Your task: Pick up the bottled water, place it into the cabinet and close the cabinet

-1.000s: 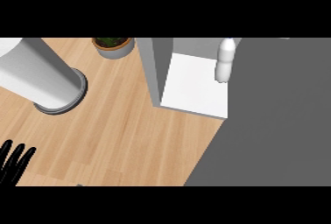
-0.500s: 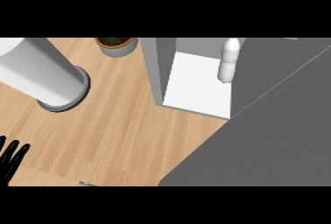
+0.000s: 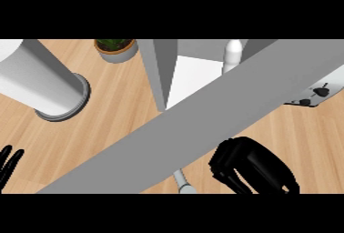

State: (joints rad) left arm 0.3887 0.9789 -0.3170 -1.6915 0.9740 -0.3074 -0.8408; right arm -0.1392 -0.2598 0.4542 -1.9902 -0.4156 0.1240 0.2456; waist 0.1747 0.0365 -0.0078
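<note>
Bottle [image 3: 232,54] stands upright inside the cabinet [image 3: 161,68], on its white floor, so placing looks done. Cabinet door [image 3: 201,123] cuts across in front, probably half shut. Right hand [image 3: 252,166], below the door, is clenched with nothing in it. Left hand [image 3: 8,161], far left of the cabinet, rests with straight fingers.
</note>
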